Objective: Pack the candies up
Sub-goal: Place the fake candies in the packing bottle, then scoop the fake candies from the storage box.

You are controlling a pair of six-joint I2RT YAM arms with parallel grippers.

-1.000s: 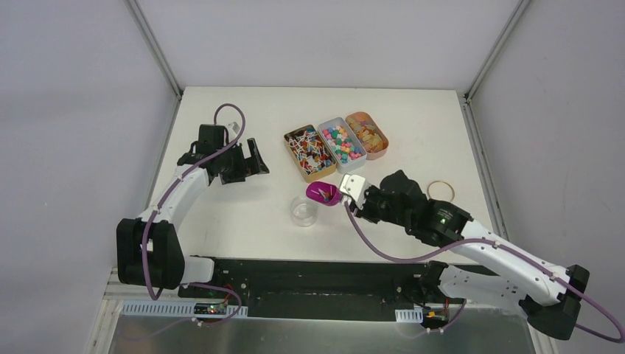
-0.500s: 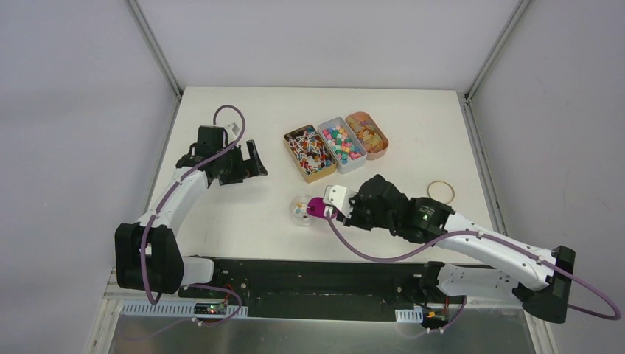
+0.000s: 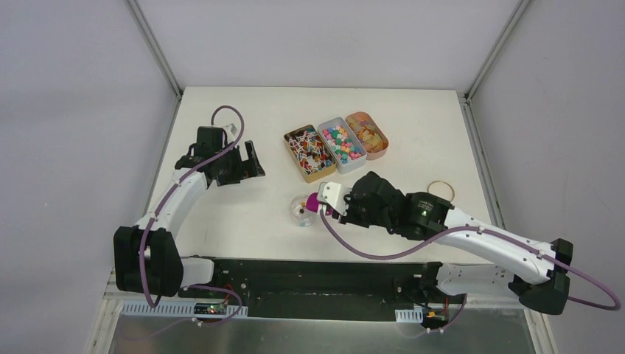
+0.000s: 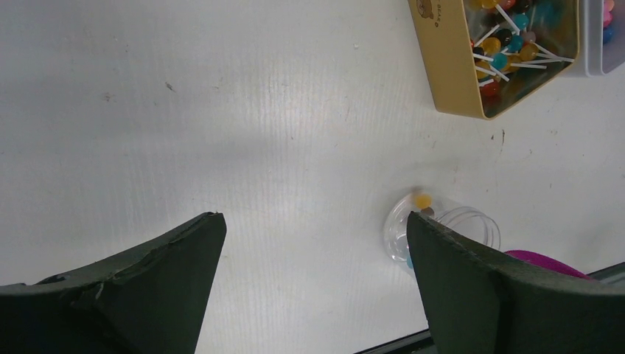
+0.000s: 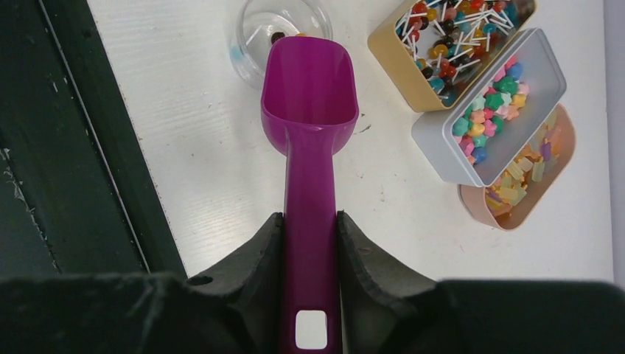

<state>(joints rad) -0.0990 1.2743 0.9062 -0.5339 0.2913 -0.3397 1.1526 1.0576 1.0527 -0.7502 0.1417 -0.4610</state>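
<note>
My right gripper [image 5: 309,221] is shut on the handle of a magenta scoop [image 5: 309,96], whose empty bowl hangs over the rim of a small clear cup [image 5: 254,33]. The cup [image 3: 301,209] holds a few candies [image 4: 422,200], orange, dark and blue. More candies fill three tins: lollipops on white sticks in the yellow tin [image 3: 309,153], pink, green and blue lumps in the grey tin [image 3: 341,144], orange-yellow pieces in the pink tin [image 3: 368,134]. My left gripper [image 4: 317,243] is open and empty, well left of the cup in the top view [image 3: 250,158].
A tan rubber band ring [image 3: 441,191] lies behind my right arm. The black base rail [image 3: 309,273] runs along the table's near edge, close to the cup. Grey walls enclose the white table [image 3: 243,118] on three sides.
My right gripper has tipped the scoop at the cup; the candies it held are now in the cup. The left arm has barely moved.
</note>
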